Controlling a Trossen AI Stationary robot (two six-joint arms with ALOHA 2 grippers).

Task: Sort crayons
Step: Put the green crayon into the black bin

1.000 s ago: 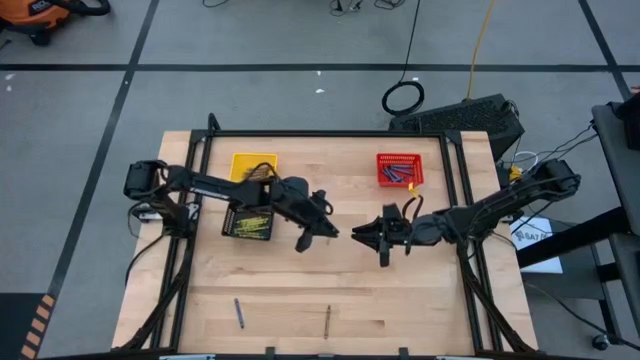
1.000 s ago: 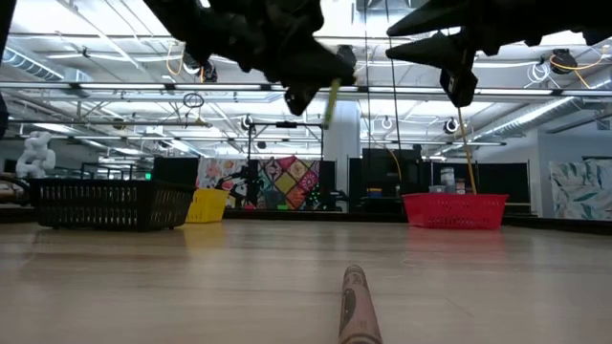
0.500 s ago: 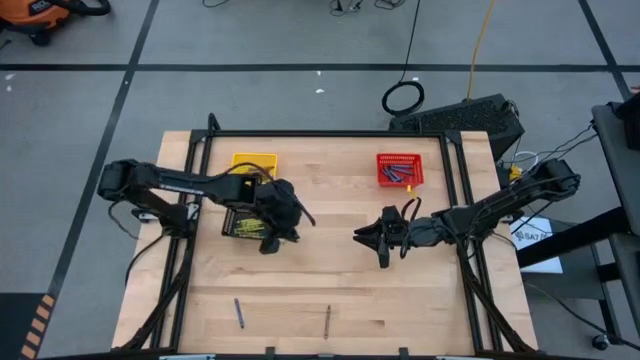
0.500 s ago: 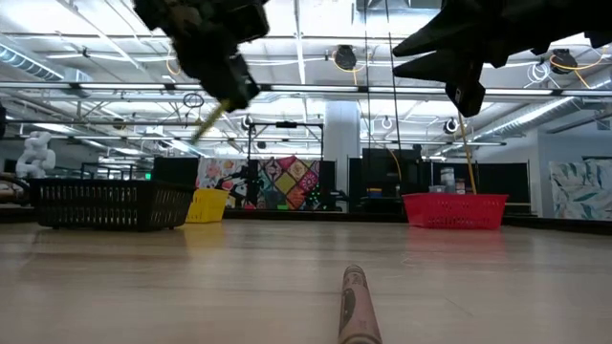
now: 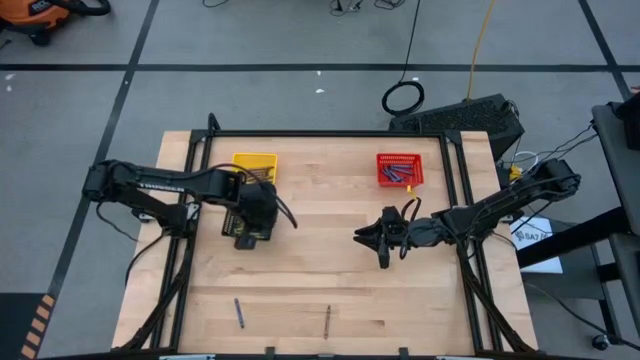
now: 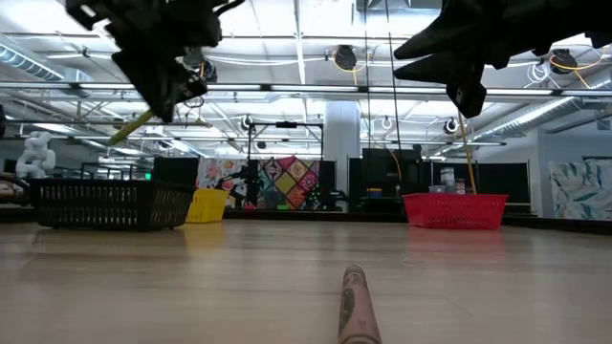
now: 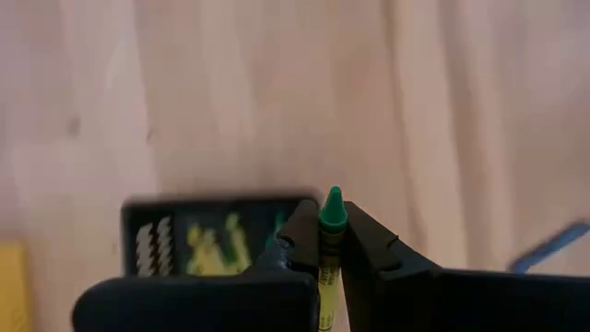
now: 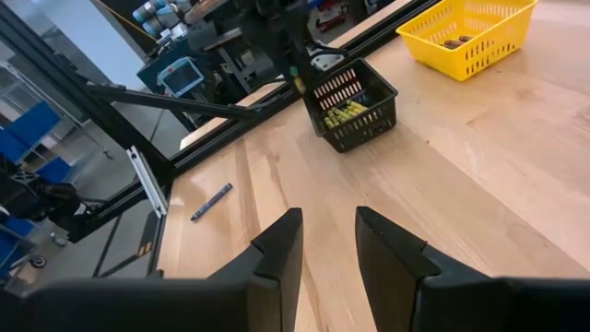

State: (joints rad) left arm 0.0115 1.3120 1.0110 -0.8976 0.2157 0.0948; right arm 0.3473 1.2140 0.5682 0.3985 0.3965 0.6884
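Pointing forward between the left claw fingers: green crayon.

You have open tabletop through the middle and near side, broken only by two loose crayons near the front edge. The left end effector hangs over the black basket; yellow basket and red basket block the far side.

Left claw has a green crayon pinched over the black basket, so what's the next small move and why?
Probably lower slightly and open. The left claw is shut on the green crayon above the black basket, which already holds yellow-green crayons, so that looks like the matching bin.
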